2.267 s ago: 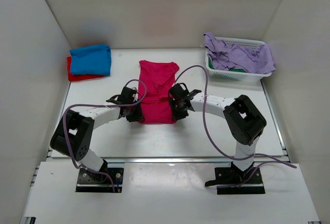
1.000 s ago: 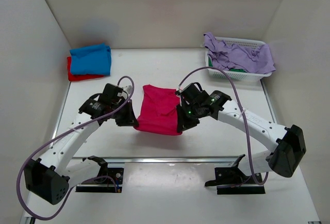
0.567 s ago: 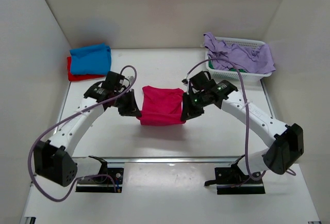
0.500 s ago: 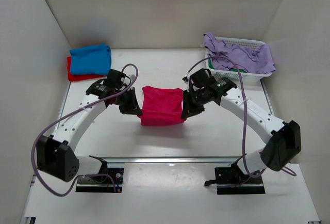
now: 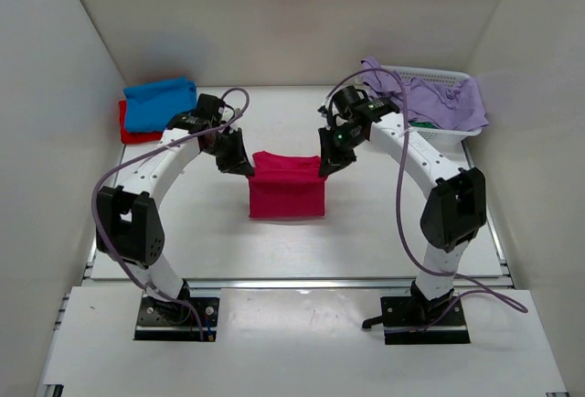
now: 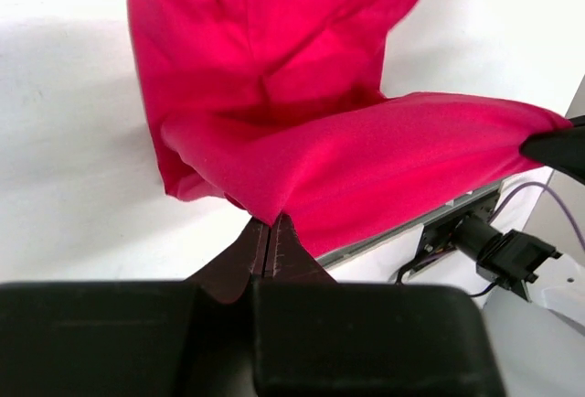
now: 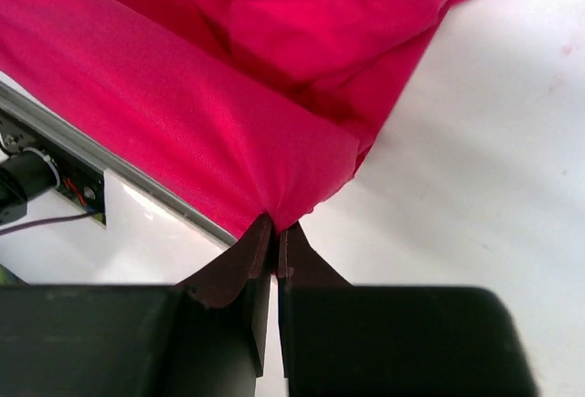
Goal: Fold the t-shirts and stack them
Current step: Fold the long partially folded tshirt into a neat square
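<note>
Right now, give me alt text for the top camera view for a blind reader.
The left gripper and right gripper, both shut, hold a crimson-pink t-shirt by two corners over the table. A blue t-shirt lies on a red t-shirt at back left; a white basket of lavender cloth sits back right.

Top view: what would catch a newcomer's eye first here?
The crimson-pink shirt in the middle of the table stands out first, stretched between the left gripper and the right gripper, each shut on an upper corner. Next comes the folded blue shirt lying on a red shirt in the far left corner. At the far right is the white basket, with lilac cloth spilling over it.
</note>
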